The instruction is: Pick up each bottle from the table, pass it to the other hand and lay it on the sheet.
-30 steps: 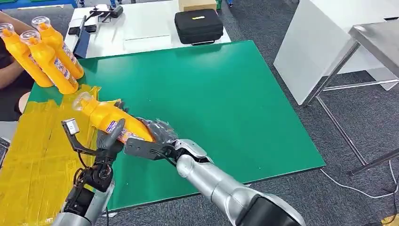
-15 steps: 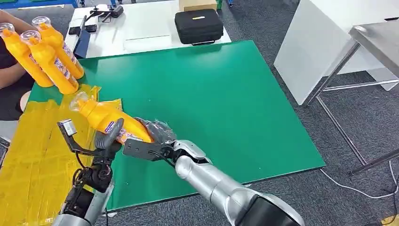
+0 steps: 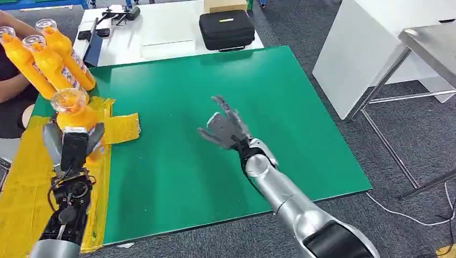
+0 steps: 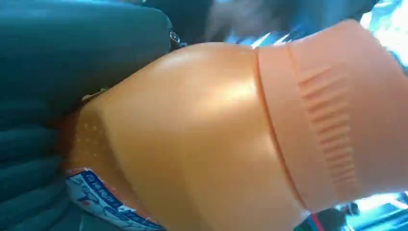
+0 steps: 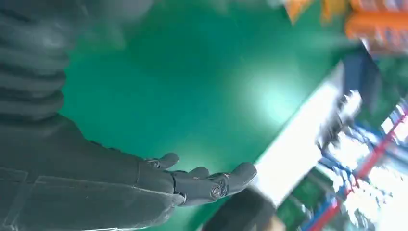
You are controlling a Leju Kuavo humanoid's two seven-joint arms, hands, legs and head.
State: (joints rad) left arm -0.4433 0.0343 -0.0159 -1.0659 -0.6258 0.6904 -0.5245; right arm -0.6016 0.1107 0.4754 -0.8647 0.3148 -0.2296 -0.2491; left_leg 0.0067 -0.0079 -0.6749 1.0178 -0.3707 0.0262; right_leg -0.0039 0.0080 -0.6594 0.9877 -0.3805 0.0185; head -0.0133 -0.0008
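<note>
- The left hand (image 3: 72,148) grips an orange bottle (image 3: 72,110) upright, cap above its fingers (image 3: 97,137), over the yellow sheet (image 3: 24,177), seemingly ready to lay it down.
- The right hand (image 3: 226,129) holds nothing, fingers spread above the green table (image 3: 226,80), well apart from the bottle.
- Three more bottles (image 3: 48,62) lie beyond the left fingers.

no legible text anywhere, held orange bottle (image 4: 202,144) has a blue-red-white label, print blurred, standing bottles (image 3: 51,64) labels too small, black case (image 3: 226,29) yellow mark unreadable
</note>
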